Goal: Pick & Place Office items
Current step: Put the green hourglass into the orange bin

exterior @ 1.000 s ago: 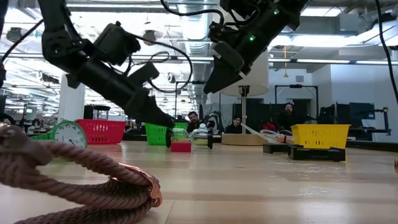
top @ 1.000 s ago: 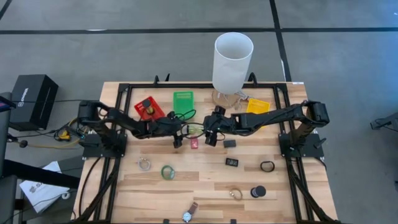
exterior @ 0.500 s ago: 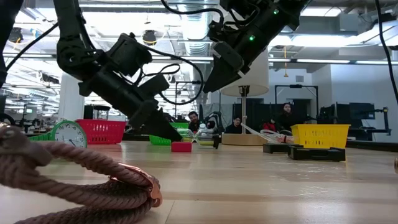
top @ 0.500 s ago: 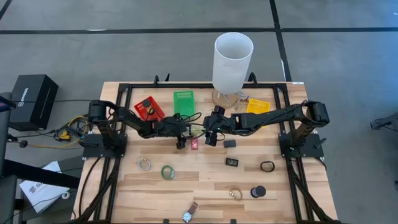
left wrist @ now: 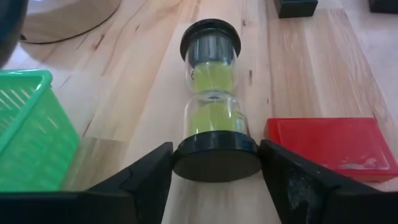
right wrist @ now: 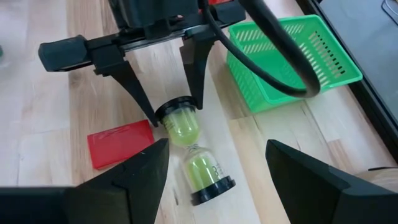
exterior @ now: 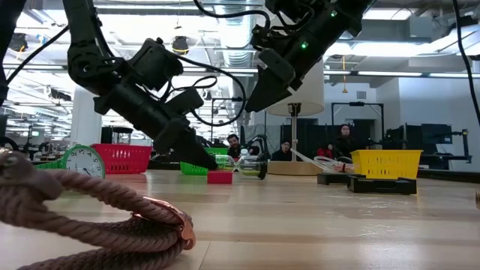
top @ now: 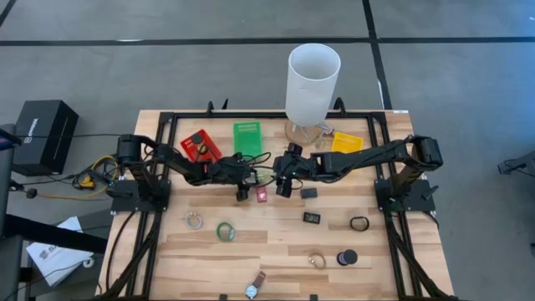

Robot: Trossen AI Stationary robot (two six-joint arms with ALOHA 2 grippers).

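An hourglass (left wrist: 211, 106) with green sand and black end caps lies on its side on the table mid-far (top: 264, 175). My left gripper (left wrist: 216, 163) has come in from the table's left and is shut on its near cap. A flat red block (left wrist: 329, 146) lies right beside it on the wood. My right gripper (right wrist: 214, 165) hangs open above the hourglass (right wrist: 193, 155), raised well off the table in the low view (exterior: 255, 97) and touching nothing. My left gripper pinches the black end cap (left wrist: 216, 157) at the hourglass's left end between its two fingers, one on each side of the rim. The fingers (right wrist: 143, 99) slant down from the table's left and point along the hourglass. It lies on its side on the table.
The green bin (top: 246, 136) stands just beyond the hourglass, with the red bin (top: 199, 146) to its left, the yellow bin (top: 346, 142) to its right and the tall white cylinder (top: 313, 79) behind. Black blocks (top: 309, 192), a green wristwatch, rings and another wristwatch (top: 253, 287) lie nearer.
My left gripper has moved toward the table's right and down, bringing its fingers to the hourglass's left end cap; for the last half second it has held still. My right arm has not moved.
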